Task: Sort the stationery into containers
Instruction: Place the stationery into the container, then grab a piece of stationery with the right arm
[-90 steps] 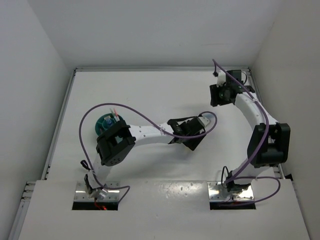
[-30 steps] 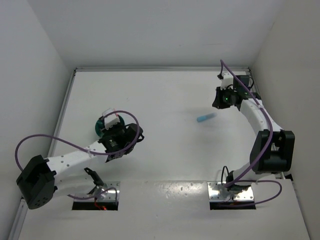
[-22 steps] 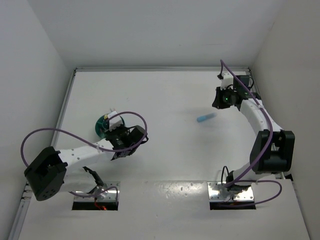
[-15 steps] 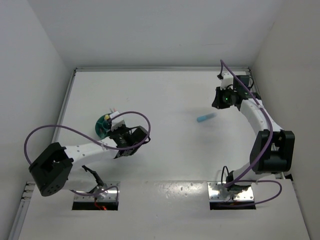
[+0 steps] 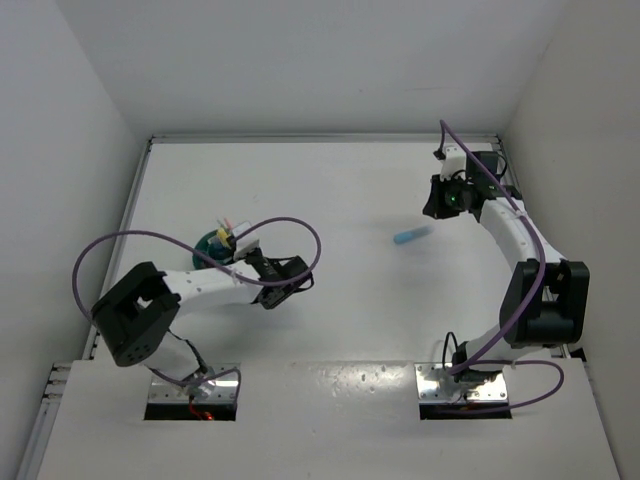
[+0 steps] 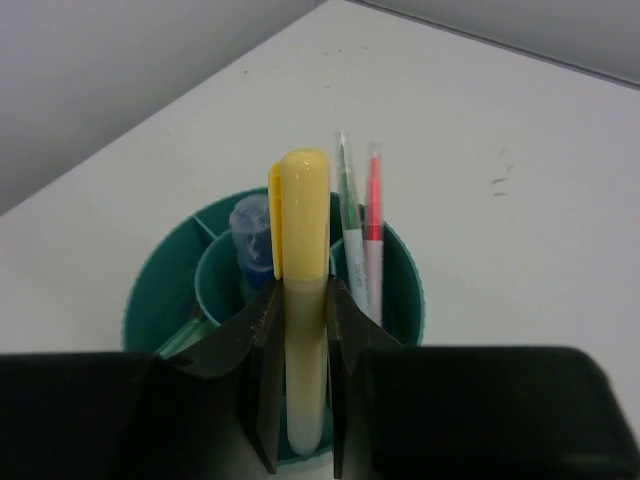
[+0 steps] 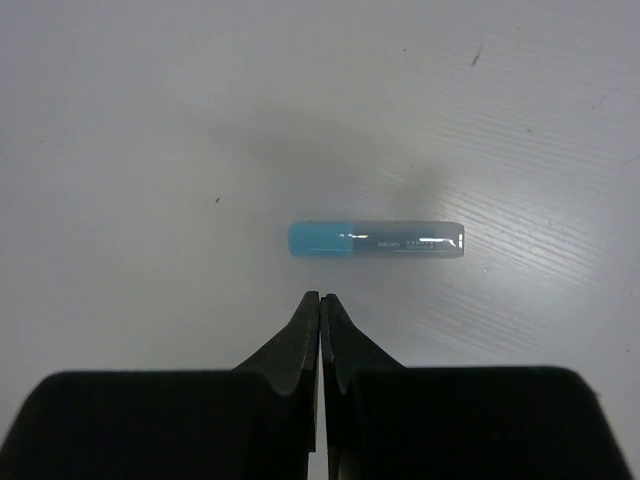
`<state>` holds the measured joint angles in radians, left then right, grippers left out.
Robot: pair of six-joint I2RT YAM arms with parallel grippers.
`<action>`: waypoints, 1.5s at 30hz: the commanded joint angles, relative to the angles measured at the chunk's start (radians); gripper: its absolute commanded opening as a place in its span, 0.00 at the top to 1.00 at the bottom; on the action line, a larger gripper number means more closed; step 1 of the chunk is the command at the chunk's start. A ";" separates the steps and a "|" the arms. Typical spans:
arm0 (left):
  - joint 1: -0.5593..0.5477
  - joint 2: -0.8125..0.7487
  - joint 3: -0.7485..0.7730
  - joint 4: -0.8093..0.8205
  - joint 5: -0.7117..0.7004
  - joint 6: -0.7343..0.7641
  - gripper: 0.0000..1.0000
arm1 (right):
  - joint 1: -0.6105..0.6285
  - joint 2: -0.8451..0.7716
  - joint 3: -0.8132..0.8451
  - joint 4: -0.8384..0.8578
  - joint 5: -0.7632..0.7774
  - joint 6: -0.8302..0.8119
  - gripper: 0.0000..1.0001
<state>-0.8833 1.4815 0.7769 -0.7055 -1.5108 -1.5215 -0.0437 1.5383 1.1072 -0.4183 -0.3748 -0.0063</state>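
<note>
The left gripper (image 6: pixel 303 318) is clamped on a yellow marker (image 6: pixel 303 230), one finger on each side of its barrel. The marker stands upright, cap up, over the near part of the dark-teal cup (image 6: pixel 141 300); whether its lower end has reached the cup's floor cannot be told. Inside the cup a thin green pen (image 6: pixel 345 205) and a thin pink pen (image 6: pixel 374 205) stand side by side in the right-hand section, and a pale blue marker (image 6: pixel 250 228) stands just left of the yellow one (a green item shows at the cup's near left edge, too hidden to name). From above, the cup (image 5: pixel 206 246) sits on the left half of the white table (image 5: pixel 330 190).

Well apart, on the right half, a blue-capped clear tube (image 7: pixel 376 240) lies flat. The right gripper (image 7: pixel 320 312) hangs near it with its fingers pressed together, holding nothing.
</note>
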 commanded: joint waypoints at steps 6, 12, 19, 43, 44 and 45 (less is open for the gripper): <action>-0.043 0.192 0.096 -0.597 -0.243 -0.693 0.95 | -0.004 0.003 -0.001 0.042 -0.035 -0.014 1.00; -0.043 0.183 0.084 -0.597 -0.230 -0.692 0.83 | -0.004 0.003 -0.001 0.042 -0.044 -0.014 1.00; -0.043 0.204 0.116 -0.597 -0.239 -0.645 0.43 | -0.004 0.003 -0.001 0.042 -0.044 -0.014 1.00; -0.271 -0.059 0.590 -0.089 0.249 0.619 0.83 | 0.019 -0.065 -0.102 -0.073 -0.372 -0.807 0.39; -0.238 -0.122 0.537 0.090 0.412 0.803 0.74 | 0.019 -0.078 -0.128 -0.073 -0.372 -0.896 0.39; -0.173 -0.233 0.460 0.271 0.654 0.910 0.64 | 0.030 -0.069 -0.142 -0.073 -0.354 -1.064 0.39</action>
<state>-1.1603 1.4532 1.3415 -0.9447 -1.3045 -1.2320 -0.0303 1.5097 1.0225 -0.4942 -0.6380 -0.5831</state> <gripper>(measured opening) 0.254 0.614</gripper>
